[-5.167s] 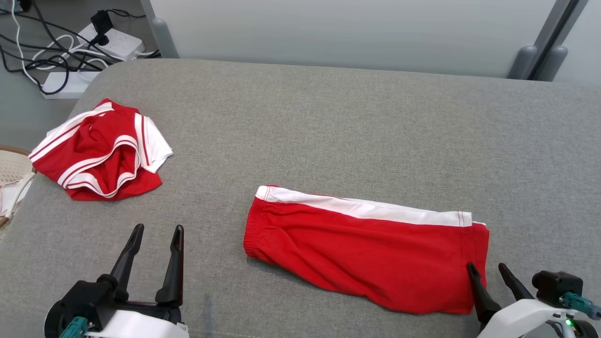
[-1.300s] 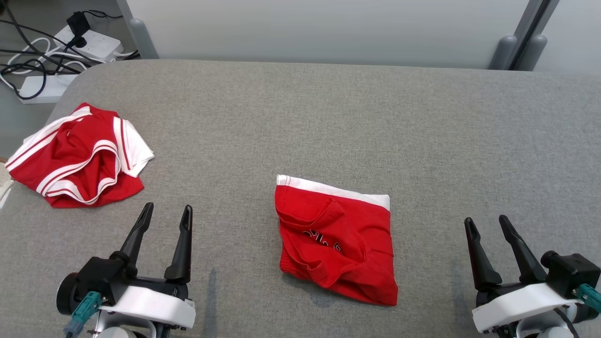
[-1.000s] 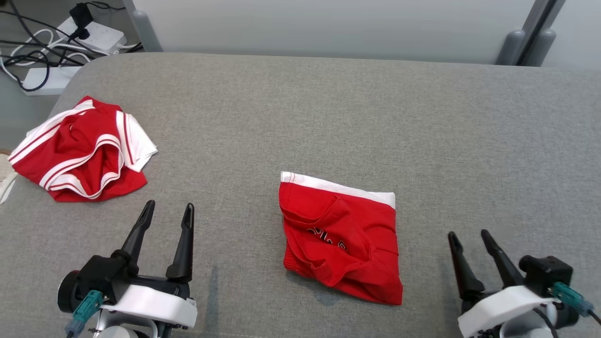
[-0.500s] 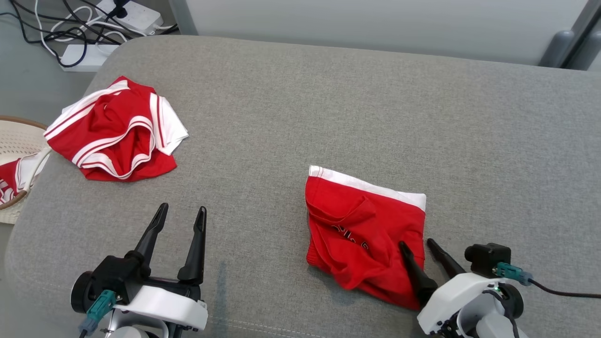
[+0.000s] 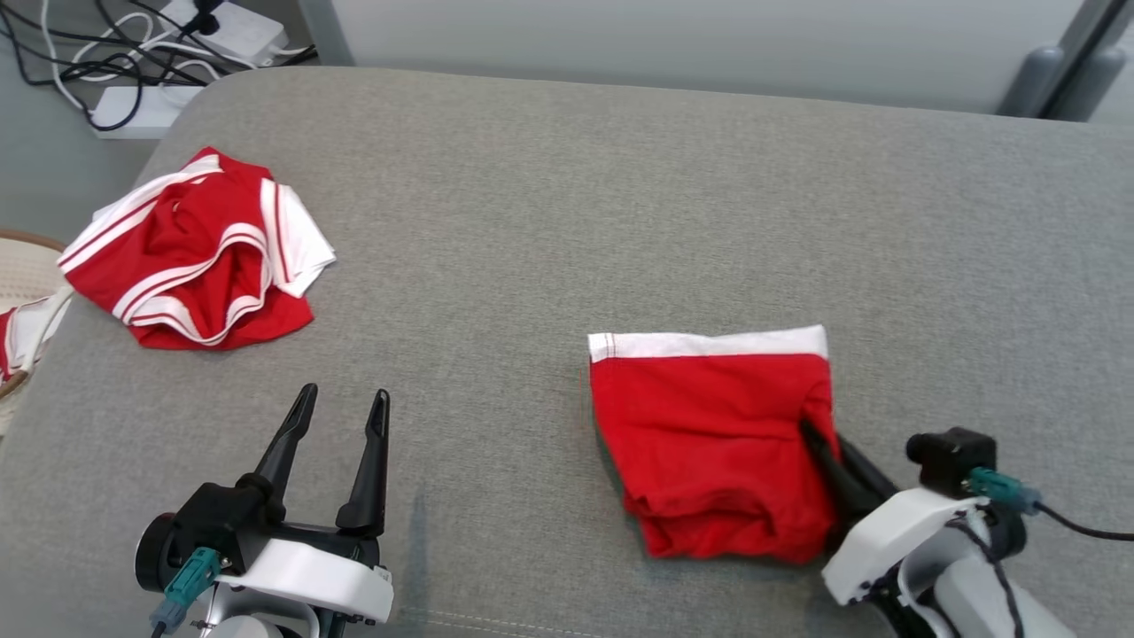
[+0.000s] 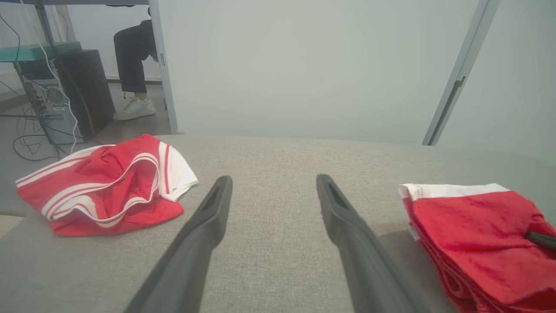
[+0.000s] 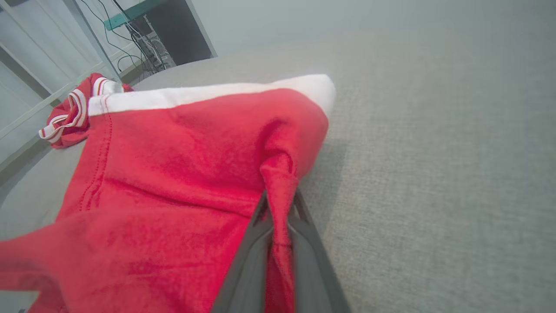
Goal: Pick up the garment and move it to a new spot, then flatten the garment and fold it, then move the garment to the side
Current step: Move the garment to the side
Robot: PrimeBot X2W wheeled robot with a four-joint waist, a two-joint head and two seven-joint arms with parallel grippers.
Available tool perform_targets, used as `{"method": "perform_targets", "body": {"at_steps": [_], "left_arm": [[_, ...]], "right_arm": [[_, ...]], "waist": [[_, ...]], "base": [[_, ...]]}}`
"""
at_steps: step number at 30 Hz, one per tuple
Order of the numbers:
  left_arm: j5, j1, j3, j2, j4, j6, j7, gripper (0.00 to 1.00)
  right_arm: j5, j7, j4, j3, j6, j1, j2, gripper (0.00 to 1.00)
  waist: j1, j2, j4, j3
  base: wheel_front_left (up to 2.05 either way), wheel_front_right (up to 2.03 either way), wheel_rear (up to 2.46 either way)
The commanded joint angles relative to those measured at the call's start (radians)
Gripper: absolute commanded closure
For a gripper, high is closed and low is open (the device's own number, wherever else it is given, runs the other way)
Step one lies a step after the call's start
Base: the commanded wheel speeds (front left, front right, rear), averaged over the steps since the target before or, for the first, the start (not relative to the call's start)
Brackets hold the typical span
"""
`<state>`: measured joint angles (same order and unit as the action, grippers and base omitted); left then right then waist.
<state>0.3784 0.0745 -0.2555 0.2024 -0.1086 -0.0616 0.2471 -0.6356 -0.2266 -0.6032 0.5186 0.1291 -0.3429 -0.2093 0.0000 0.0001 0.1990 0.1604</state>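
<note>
Head view: folded red shorts (image 5: 709, 434) lie right of centre, right gripper (image 5: 811, 432) clamped on their right edge. Left wrist view: left gripper (image 6: 273, 178) spread wide, shorts far right. Right wrist view: fingers (image 7: 254, 252) pinch a red fold.

Two garments on the desk (image 5: 567, 195), a gripper at each near side.
The folded garment (image 5: 709, 434) lies right of centre, toward the near edge. The right gripper (image 5: 808, 428) reaches in from the near right and clamps its right edge. The left gripper (image 5: 345, 390) sits at the near left, well apart from both garments. The crumpled garment (image 5: 190, 252) lies at the desk's far left. A basket (image 5: 19, 275) stands just beyond the left edge, and power strips (image 5: 133, 113) lie on the floor behind the far-left corner.
</note>
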Motion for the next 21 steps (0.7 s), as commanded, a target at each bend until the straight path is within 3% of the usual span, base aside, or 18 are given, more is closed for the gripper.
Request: {"method": "perform_targets", "body": {"at_steps": [1, 11, 21], "left_arm": [[0.002, 0.048, 0.035, 0.015, 0.023, 0.001, 0.009, 0.0], [-0.01, 0.083, 0.015, 0.038, 0.039, 0.019, -0.005, 0.0], [-0.033, 0.142, -0.005, 0.067, 0.07, 0.027, -0.04, 0.0]], "right_arm": [[0.025, -0.021, 0.037, -0.001, 0.002, -0.01, -0.019, 1.0], [0.202, -0.034, 0.277, -0.193, 0.002, 0.092, -0.084, 1.0], [0.257, 0.039, 0.381, -0.208, 0.002, 0.038, -0.164, 1.0]], "waist": [[0.0, -0.0001, -0.018, 0.002], [0.0, -0.0001, -0.196, 0.038], [0.0, -0.0001, -0.417, 0.098]], "base": [[0.0, 0.0, 0.0], [0.0, 0.0, 0.0], [0.0, 0.0, 0.0]]}}
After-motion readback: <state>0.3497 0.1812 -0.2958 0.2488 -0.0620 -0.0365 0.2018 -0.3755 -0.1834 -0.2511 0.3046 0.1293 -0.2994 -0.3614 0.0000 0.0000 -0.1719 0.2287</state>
